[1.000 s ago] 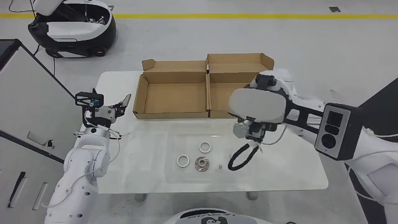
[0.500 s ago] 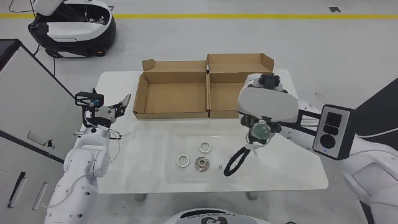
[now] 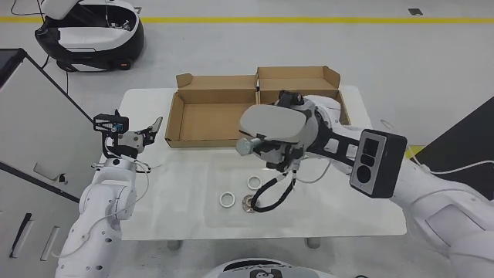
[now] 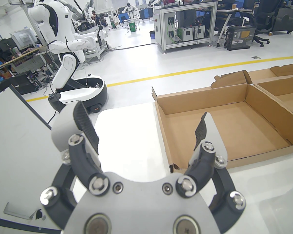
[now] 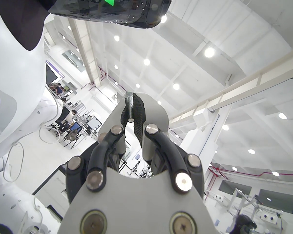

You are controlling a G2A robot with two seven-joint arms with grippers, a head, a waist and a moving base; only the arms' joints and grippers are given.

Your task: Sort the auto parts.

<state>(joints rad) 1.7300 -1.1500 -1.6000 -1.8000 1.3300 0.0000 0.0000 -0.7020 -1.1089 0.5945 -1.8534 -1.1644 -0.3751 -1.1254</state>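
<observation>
Top view first. The white desk is sitting in the middle of the frame. Two open cardboard boxes are lying side by side along its upper edge: the left box and the right box. In the lower middle of the desk a few small parts are lying close together. There's a white ring, a second white ring a bit above and to the right of it, and a metal flanged part just beside the first ring. The right arm is stretching in from the right side of the frame. Its bulky wrist is hanging over the front edge of the boxes, around the centre. The left tool is hovering at the left edge of the desk with its fingers spread.

Left wrist view: the left tool is standing wide open, with nothing between its ribbed pads. It's hanging over the desk, just beside the side wall of the left box. The right box is sitting to the right of that one, and the two are touching.

Right wrist view: the right tool is pointing up toward the ceiling and clamping a bolt. The threaded shank is sitting between the pads and the hex head is poking out past the fingertips.
</observation>
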